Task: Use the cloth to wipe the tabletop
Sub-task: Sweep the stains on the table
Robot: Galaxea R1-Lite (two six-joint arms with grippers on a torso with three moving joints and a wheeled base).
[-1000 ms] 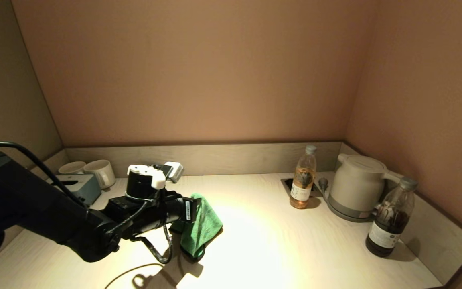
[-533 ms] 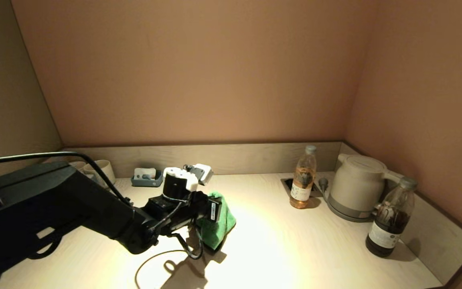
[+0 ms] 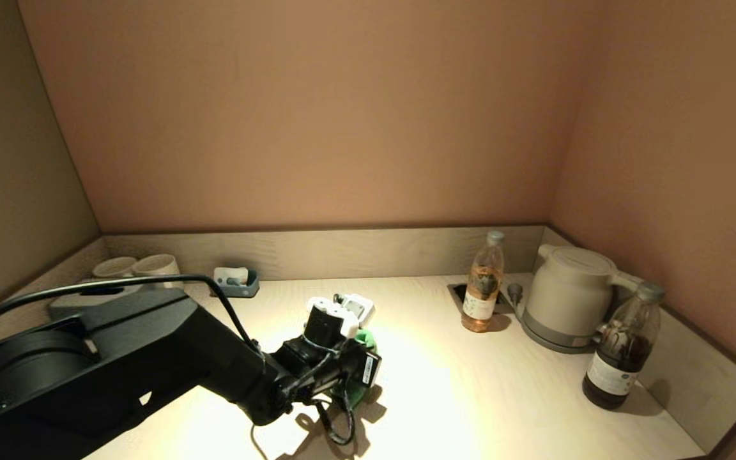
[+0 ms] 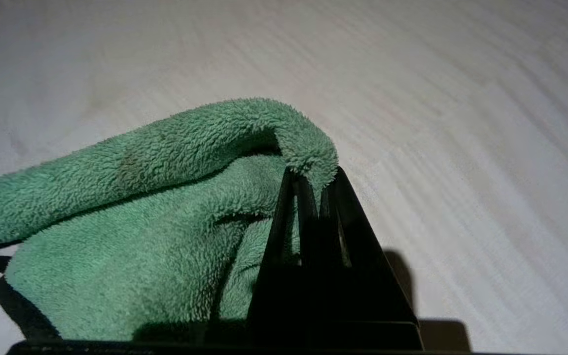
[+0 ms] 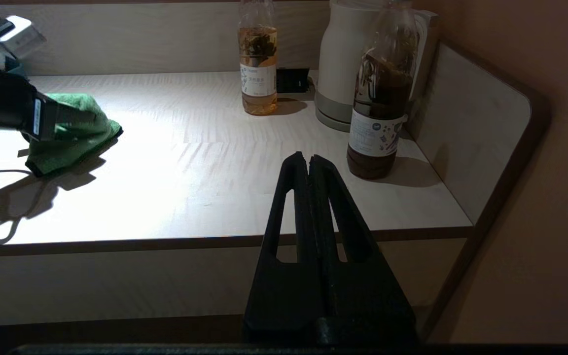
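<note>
The green cloth [image 3: 363,337] lies bunched on the pale wooden tabletop [image 3: 470,396], left of centre. My left gripper [image 3: 367,365] is shut on a fold of it, low over the table; the wrist hides most of the cloth in the head view. In the left wrist view the black fingertips [image 4: 312,175] pinch the cloth's [image 4: 141,212] raised edge, and the rest of it trails on the table. The cloth also shows in the right wrist view [image 5: 79,135]. My right gripper [image 5: 308,159] is shut and empty, parked in front of the table's front edge, out of the head view.
An amber drink bottle [image 3: 483,283], a white kettle [image 3: 569,297] and a dark bottle [image 3: 623,348] stand at the right. Two cups [image 3: 154,263] and a small grey tray [image 3: 237,281] sit at the back left. Walls enclose the table at the back and both sides.
My left arm has moved down and to the right, lowering the green cloth onto the table. The small grey tray at the back left has come into view.
</note>
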